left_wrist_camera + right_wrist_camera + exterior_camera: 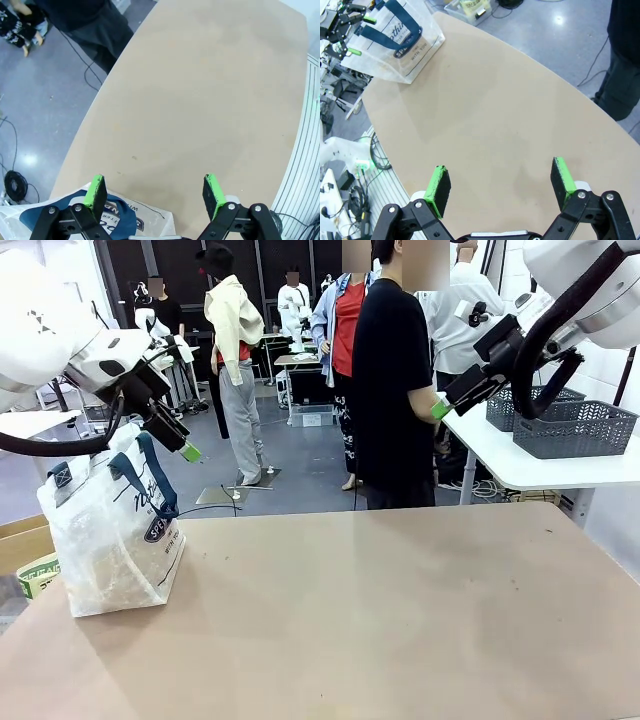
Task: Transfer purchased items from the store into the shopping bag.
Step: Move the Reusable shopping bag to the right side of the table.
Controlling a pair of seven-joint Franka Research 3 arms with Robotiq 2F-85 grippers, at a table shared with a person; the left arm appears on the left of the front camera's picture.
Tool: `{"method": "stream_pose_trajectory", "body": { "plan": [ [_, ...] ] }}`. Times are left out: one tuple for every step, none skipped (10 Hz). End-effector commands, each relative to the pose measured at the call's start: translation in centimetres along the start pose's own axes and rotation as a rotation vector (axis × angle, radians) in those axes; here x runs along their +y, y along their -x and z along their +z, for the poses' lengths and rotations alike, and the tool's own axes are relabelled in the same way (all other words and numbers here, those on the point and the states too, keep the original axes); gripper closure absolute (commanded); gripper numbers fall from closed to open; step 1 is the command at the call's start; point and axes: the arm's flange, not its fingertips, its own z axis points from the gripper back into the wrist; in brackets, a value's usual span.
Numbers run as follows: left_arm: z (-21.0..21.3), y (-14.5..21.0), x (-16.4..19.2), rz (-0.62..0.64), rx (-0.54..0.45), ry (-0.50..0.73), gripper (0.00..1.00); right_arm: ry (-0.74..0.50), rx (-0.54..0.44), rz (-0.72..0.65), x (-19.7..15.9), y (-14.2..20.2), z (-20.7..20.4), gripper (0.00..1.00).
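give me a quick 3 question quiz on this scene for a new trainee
1. True or false: the shopping bag stands on the robot's left part of the table.
2. Which gripper hangs above the bag? A) left gripper B) right gripper C) neither
3. Fill in: the bag's strap handles are ____ in colour.

Key
1. True: it stands upright near the table's left edge in the front view.
2. A: both grippers are open and hold nothing, but the left wrist view looks down past its fingers on the bag just below.
3. Navy blue.
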Motion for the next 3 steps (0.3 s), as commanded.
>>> {"method": "stream_pose_trajectory", "body": {
  "plan": [
    [0.01,0.02,0.14,0.001,-0.004,-0.008,0.0,0.017,0.012,0.004,0.01,-0.07,0.05,0.0],
    [0.01,0.02,0.14,0.001,-0.004,-0.008,0.0,0.017,0.012,0.004,0.01,-0.07,0.05,0.0],
    [0.01,0.02,0.14,0.001,-0.004,-0.008,0.0,0.017,0.012,0.004,0.01,-0.07,0.05,0.0]
  ]
}}
